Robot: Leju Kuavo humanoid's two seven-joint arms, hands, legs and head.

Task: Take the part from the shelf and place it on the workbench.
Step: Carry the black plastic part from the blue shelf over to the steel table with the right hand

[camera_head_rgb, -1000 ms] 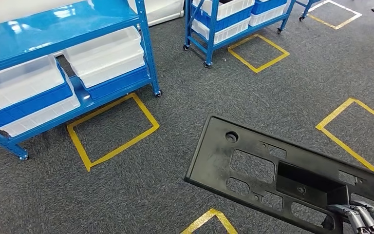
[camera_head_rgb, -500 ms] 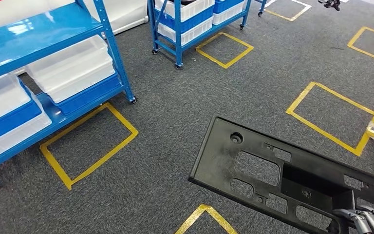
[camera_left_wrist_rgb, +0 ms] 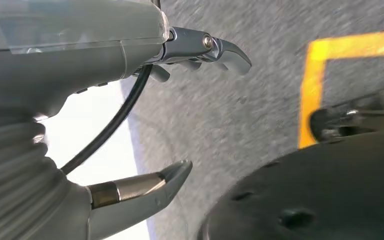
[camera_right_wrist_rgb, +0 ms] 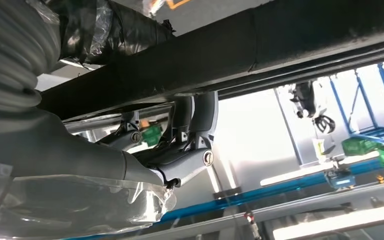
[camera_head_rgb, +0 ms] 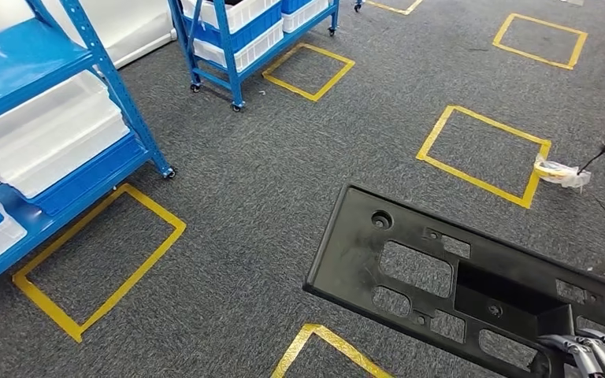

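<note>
Grey speckled carpet floor (camera_head_rgb: 283, 189) fills the scene here, marked out with yellow tape squares (camera_head_rgb: 484, 150), one near the big shelf, another by the far shelf, more off toward the right. A clear plastic-wrapped bundle sits at the right side of one square. On the left stands a blue metal shelf (camera_head_rgb: 87, 35) on small castors, and on its lower level lies a white bin (camera_head_rgb: 43, 142) stacked on a blue one (camera_head_rgb: 90, 177); what is inside them I cannot tell. Further back, a second blue wheeled shelf (camera_head_rgb: 224, 47) carries more white and blue bins (camera_head_rgb: 240, 27), contents hidden too. Now the part (camera_head_rgb: 410, 268): a long flat black plastic panel with rectangular cut-outs and a round hole near its end, held out level above the carpet, well apart from both shelves. The right robot hand (camera_head_rgb: 591, 354) grips it at the lower right end, fingers curled over the edge; in the right wrist view those fingers (camera_right_wrist_rgb: 190, 125) wrap up around the dark bar of the panel. The left robot hand (camera_left_wrist_rgb: 180, 105) hangs over the carpet with thumb and fingers spread apart, holding nothing.
</note>
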